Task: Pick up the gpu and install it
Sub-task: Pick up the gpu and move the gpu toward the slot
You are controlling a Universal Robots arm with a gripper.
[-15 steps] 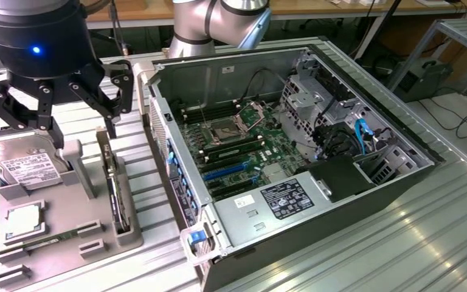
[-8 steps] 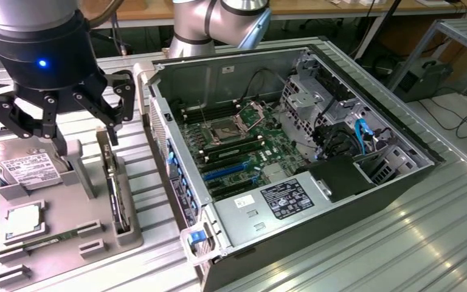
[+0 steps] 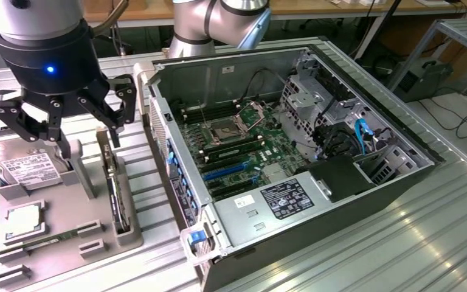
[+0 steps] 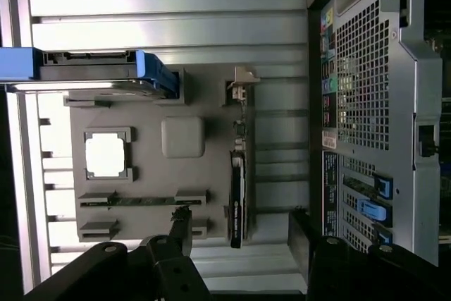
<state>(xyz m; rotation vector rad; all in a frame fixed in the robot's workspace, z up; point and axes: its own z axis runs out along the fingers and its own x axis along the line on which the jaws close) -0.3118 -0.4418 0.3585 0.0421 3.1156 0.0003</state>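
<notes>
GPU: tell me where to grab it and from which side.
Best grip the gpu by its top edge from straight above, pincer closing across its flat faces: it stands on edge in the gray holder, thin side up.

We see printed labels on the hard drive [image 3: 29, 165] and the power supply [image 3: 284, 199], but we cannot read either.

Bright light glares off the ribbed metal table [image 3: 428, 243], shadows soft.
</notes>
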